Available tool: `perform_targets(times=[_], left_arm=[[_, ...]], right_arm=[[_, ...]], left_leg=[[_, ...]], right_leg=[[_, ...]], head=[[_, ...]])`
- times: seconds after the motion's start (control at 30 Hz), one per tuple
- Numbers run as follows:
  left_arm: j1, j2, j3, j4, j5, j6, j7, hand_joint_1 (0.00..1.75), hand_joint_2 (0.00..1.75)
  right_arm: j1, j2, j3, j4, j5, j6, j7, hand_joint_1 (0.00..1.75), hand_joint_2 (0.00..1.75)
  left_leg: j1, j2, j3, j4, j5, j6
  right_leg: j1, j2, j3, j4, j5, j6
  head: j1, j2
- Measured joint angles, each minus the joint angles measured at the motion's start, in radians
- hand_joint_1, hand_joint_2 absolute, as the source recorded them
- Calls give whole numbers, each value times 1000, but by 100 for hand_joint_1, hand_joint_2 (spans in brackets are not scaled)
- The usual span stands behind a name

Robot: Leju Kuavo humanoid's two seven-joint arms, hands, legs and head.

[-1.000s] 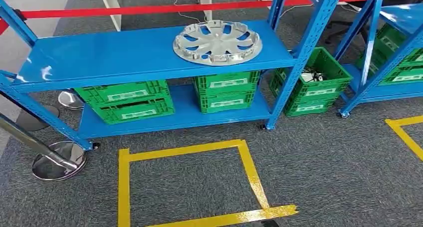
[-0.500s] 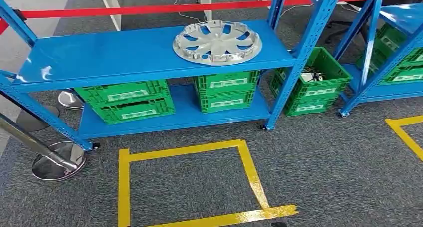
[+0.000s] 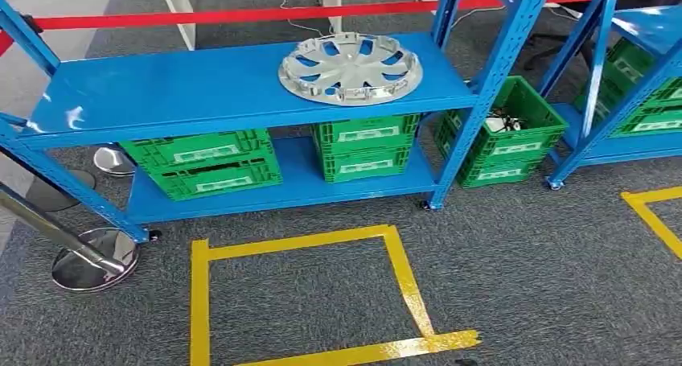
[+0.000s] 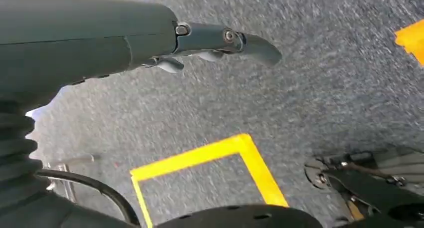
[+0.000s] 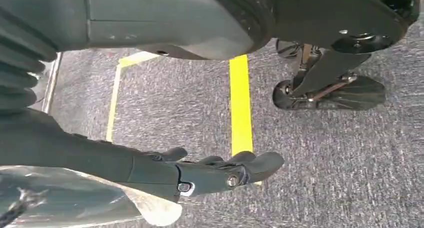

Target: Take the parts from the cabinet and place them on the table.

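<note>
In the upper middle of the head view, a silver hubcap (image 3: 351, 67) lies flat on the top shelf of a blue rack (image 3: 161, 88), toward the shelf's right end. It is round, with curved spokes, cut-out slots and a notched rim, and looks like moulded plastic or metal with a dull shine.

The left hand (image 4: 210, 40) hangs over grey carpet in its wrist view, fingers stretched out and slightly apart, holding nothing. The right hand (image 5: 210, 173) likewise hangs above the carpet, fingers extended and empty. Both are well apart from the hubcap, which lies on the rack while the hands are down near the floor.

Under the top shelf, green slatted crates (image 3: 201, 163) with white labels sit stacked in pairs on the lower shelf; another stack (image 3: 366, 146) stands to their right. More green crates (image 3: 503, 133) sit on the floor just right of the rack's upright, and a second blue rack (image 3: 635, 84) fills the upper right corner. A red barrier tape (image 3: 241, 16) runs across the top of the frame behind the rack. A chrome post base (image 3: 92, 260) stands at lower left. Yellow tape (image 3: 402, 277) marks a square on the rough grey carpet in front of the rack, in the lower middle.
</note>
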Motion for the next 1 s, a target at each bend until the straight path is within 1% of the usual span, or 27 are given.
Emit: perform_targets(times=[0.27,0.67,0.83,0.9,1.0], left_arm=[[24,25,-51,-24,162,-42,-35,0,0],[68,69,-147,-68,465,-119,-99,0,0],[83,83,-177,-83,587,-151,-125,0,0],[85,86,-189,-86,616,-158,-131,0,0],[88,89,-193,-90,627,-160,-135,0,0]], right_arm=[[27,-31,120,-22,-152,21,-11,0,0],[79,-85,341,-63,-439,63,-33,0,0],[95,-103,419,-75,-556,79,-42,0,0],[100,-108,436,-80,-583,82,-44,0,0],[104,-112,453,-82,-591,85,-45,0,0]], left_leg=[[0,0,0,0,0,0],[0,0,0,0,0,0],[0,0,0,0,0,0],[0,0,0,0,0,0],[0,0,-1,0,0,0]], right_leg=[[0,0,0,0,0,0],[0,0,0,0,0,0],[0,0,0,0,0,0],[0,0,0,0,0,0],[0,0,0,0,0,0]], head=[[0,0],[0,0],[0,0],[0,0],[0,0]])
